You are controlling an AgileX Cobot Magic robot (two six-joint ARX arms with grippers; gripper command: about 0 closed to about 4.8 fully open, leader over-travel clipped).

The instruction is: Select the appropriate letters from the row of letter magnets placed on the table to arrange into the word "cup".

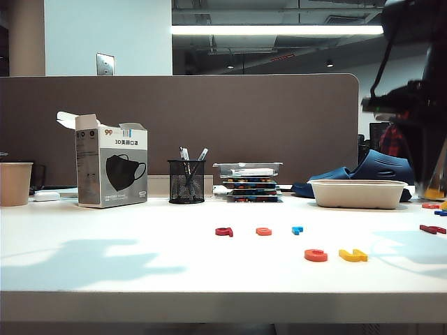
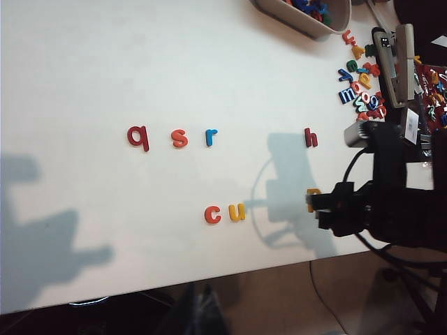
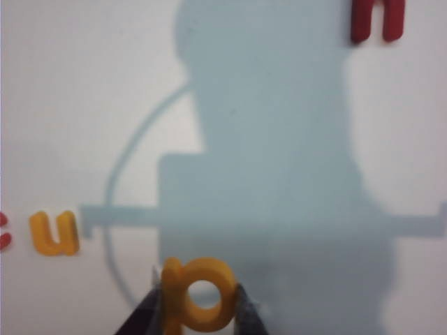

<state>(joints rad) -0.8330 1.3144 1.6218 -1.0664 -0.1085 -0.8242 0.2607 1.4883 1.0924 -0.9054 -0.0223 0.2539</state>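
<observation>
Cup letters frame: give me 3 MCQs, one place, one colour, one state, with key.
1. Where is the yellow u?
A. right beside the orange-red c
B. in the tray
C. next to the q

2. What colour is the h?
A. blue
B. dark red
C. yellow

3. What is the right gripper doing?
A. hanging open
B. shut on nothing
C. shut on the yellow p

Key: 1 A, the left wrist view shows c and u adjacent; 2 B, dark red in both wrist views; 3 C, fingers flank the p above the table.
</observation>
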